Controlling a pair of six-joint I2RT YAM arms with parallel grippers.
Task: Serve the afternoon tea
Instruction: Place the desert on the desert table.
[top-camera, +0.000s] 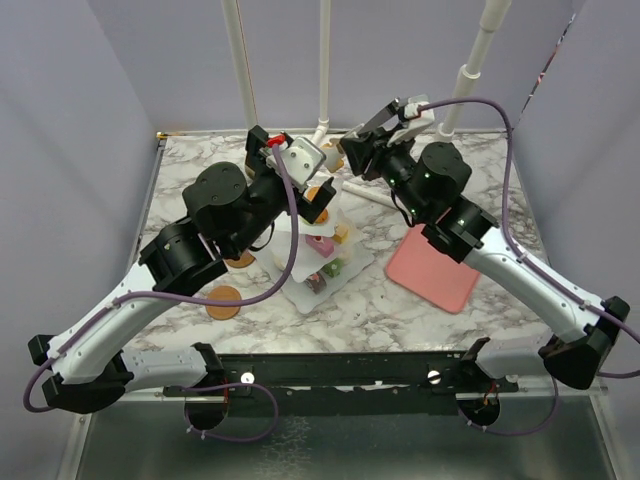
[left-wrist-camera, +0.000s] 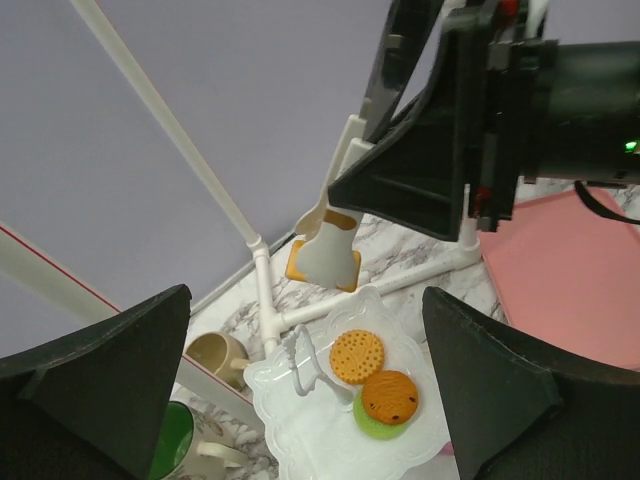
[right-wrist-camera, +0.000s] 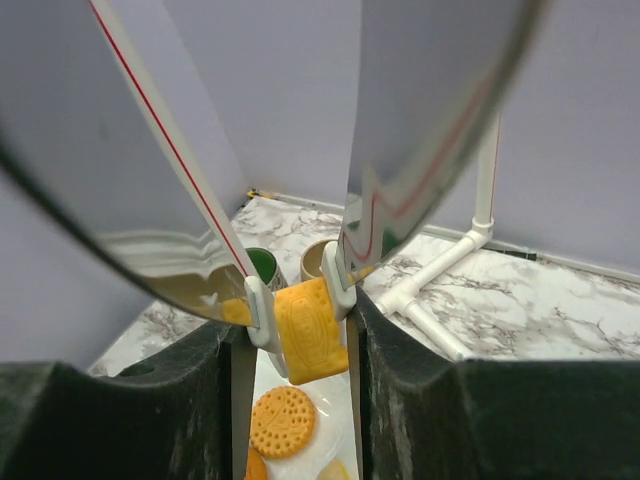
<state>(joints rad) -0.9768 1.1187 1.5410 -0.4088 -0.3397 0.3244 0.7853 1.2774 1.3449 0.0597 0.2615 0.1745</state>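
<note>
The white tiered stand (top-camera: 300, 292) is at mid-table. Its top plate (left-wrist-camera: 300, 440) carries a round biscuit (left-wrist-camera: 357, 355) and a brown cookie (left-wrist-camera: 390, 396) on a green pastry. My left gripper (left-wrist-camera: 305, 320) hangs open above this plate, fingers on either side of it, touching nothing. My right gripper (right-wrist-camera: 300, 335) is shut on metal tongs (right-wrist-camera: 430, 100), whose white tips (right-wrist-camera: 258, 310) pinch a rectangular orange biscuit (right-wrist-camera: 312, 330) just above the plate's far edge. The beige mug (left-wrist-camera: 215, 355) and the green-lined mug (left-wrist-camera: 170, 440) stand beside the stand. Two brown coasters (top-camera: 225, 300) lie at front left.
The pink tray (top-camera: 435, 265) lies flat to the right of the stand. White pipe framing (left-wrist-camera: 410, 280) runs over the marble behind the stand, with uprights at the back wall. Both arms crowd over the stand.
</note>
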